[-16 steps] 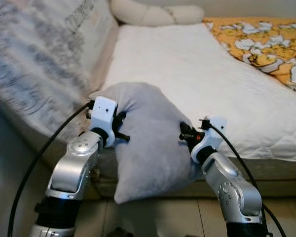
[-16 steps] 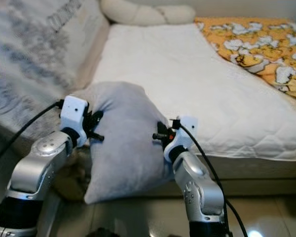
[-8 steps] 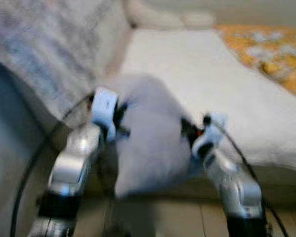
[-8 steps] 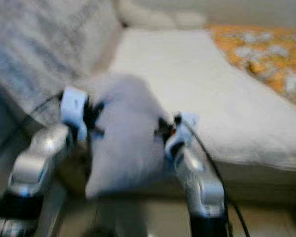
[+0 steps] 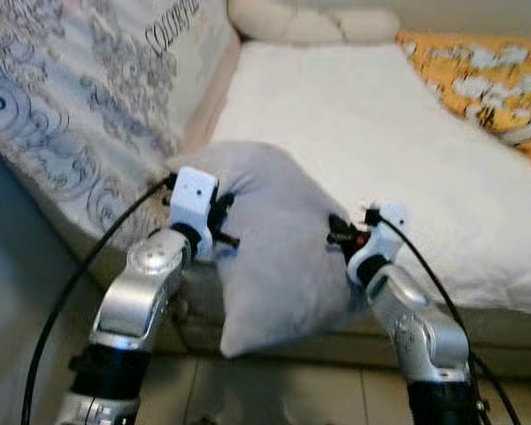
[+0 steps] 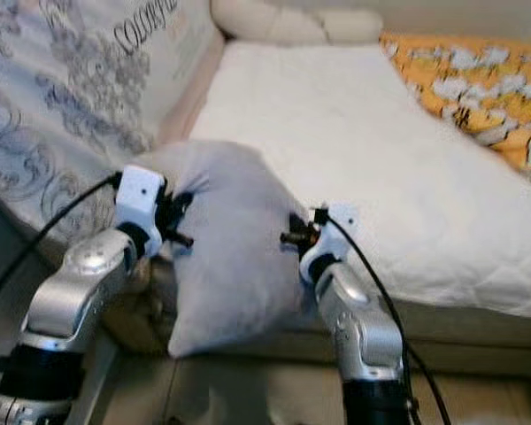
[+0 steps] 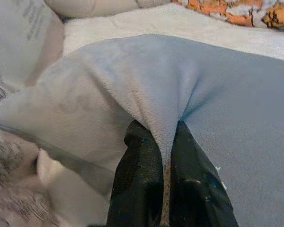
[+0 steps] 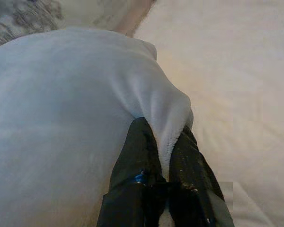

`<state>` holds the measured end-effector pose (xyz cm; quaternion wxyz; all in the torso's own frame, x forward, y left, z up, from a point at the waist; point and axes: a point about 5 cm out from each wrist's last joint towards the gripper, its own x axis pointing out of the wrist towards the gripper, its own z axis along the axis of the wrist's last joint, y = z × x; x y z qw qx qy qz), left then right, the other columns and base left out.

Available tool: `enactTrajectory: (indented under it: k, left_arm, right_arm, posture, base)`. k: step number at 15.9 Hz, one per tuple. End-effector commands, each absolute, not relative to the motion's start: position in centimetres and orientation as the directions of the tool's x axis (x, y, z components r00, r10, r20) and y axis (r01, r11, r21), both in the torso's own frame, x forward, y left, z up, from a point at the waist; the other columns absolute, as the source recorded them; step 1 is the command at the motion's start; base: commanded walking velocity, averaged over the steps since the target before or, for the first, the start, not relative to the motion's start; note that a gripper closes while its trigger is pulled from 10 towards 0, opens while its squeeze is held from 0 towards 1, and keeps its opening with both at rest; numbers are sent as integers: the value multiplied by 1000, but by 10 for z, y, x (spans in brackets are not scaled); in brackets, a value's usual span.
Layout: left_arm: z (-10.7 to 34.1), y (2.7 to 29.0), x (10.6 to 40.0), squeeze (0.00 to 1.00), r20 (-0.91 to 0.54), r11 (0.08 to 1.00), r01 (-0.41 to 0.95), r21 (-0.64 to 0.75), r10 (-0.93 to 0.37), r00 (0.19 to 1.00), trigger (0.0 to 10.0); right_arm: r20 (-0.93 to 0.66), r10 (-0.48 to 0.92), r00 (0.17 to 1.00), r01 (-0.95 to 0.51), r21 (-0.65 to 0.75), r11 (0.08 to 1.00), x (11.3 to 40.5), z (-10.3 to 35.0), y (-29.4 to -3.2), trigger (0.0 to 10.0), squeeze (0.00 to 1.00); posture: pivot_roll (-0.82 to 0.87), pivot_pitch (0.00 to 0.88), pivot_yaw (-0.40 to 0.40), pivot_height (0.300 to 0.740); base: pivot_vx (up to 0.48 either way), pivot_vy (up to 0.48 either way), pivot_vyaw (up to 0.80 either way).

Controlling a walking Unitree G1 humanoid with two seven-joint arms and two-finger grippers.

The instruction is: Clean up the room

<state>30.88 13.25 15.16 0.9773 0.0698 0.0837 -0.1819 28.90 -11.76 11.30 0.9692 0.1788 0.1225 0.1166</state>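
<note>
Left wrist view puts you right at the grip: the left gripper (image 7: pixel 164 156) has its two black fingers pinched together on a fold of the grey pillow (image 7: pixel 217 94). The right gripper (image 8: pixel 163 153) is clamped the same way on a ridge of fabric on the pillow's other side.

From the head cameras you have the pillow (image 5: pixel 279 248) hanging between the two grippers, its lower corner drooping below the mattress edge while its upper part leans over the near edge of the bed (image 5: pixel 354 124). Just to your left stands a patterned fabric-covered backrest along the bed's side. Farther back a cream bolster (image 5: pixel 310 25) lies at the head, and an orange printed blanket (image 5: pixel 478 75) covers the far right side.

Your risk, as I judge it, is the shallow hold: each gripper has only a thin pleat of cloth, so a quick lift or swing could pull the fabric free and drop the pillow to the floor. Spreading the arms could do the same. The drooping corner may also snag the bed's edge if you push forward before raising it.
</note>
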Motion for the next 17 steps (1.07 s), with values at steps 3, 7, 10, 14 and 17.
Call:
enactTrajectory:
  k: [3, 7, 10, 14, 17]
  left_arm:
    - [170, 145, 316, 0, -123, 936, 320, 149, -304, 945, 10000]
    - [169, 151, 315, 0, -120, 940, 302, 155, -286, 951, 10000]
    - [168, 151, 313, 0, -125, 941, 303, 149, -286, 950, 10000]
    - [167, 154, 312, 0, -133, 941, 300, 157, -281, 951, 10000]
    - [167, 155, 311, 0, -134, 941, 298, 158, -279, 951, 10000]
  right_arm:
    - [-165, 288, 943, -209, 380, 901, 293, 119, -111, 10000, 0]
    - [-169, 300, 939, -221, 374, 901, 293, 116, -109, 10000, 0]
    - [-169, 301, 939, -221, 375, 900, 294, 117, -109, 10000, 0]
    - [-176, 302, 937, -219, 378, 899, 292, 114, -108, 10000, 0]
    - [-176, 299, 938, -216, 379, 900, 292, 114, -109, 10000, 0]
  posture:
    - [-6, 0, -2, 740]
    - [3, 0, -12, 740]
    - [4, 0, -12, 740]
    - [0, 0, -5, 740]
    - [3, 0, -5, 740]
  base:
    - [314, 0, 0]
    - [331, 0, 0]
    - [352, 0, 0]
    - [355, 0, 0]
    - [355, 0, 0]
